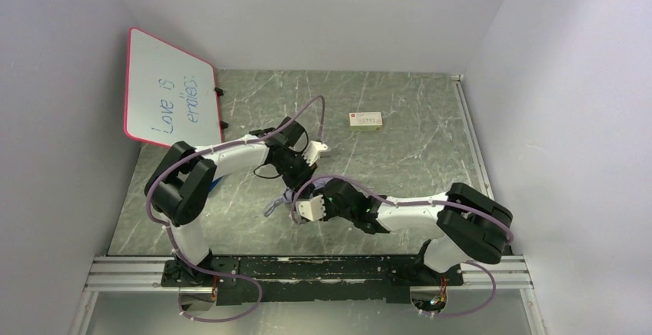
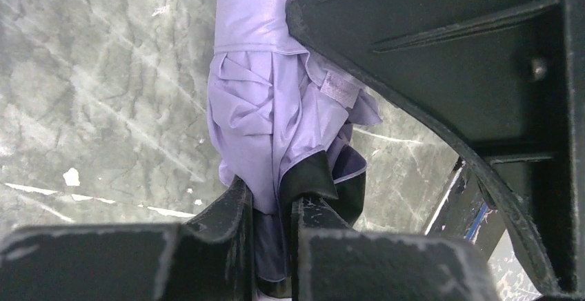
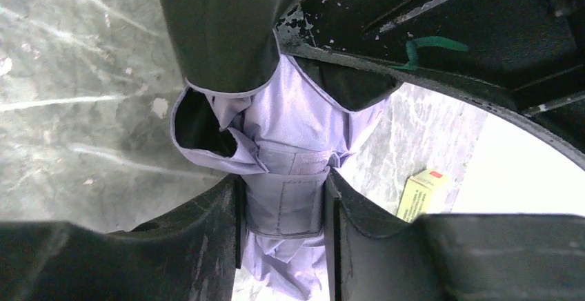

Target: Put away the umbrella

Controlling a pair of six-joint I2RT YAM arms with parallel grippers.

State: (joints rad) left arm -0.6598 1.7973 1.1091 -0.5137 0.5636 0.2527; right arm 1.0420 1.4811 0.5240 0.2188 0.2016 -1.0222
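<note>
The umbrella (image 2: 262,108) is a folded bundle of pale lavender fabric with dark inner folds, lying over the marble table. My left gripper (image 2: 272,201) is shut on a pinch of its fabric at one end. My right gripper (image 3: 284,190) is opening around the umbrella (image 3: 290,128) where its stitched closure strap wraps the bundle. In the top view the two grippers meet at the table's middle, left gripper (image 1: 296,184) just behind right gripper (image 1: 302,210). There only a small lavender piece of the umbrella (image 1: 275,206) shows beside them. Its handle and shaft are hidden.
A red-framed whiteboard (image 1: 171,89) with blue writing leans against the left wall at the back. A small pale box (image 1: 365,121) lies on the table behind the arms, also seen as the box (image 3: 422,194) past my right fingers. White walls enclose three sides.
</note>
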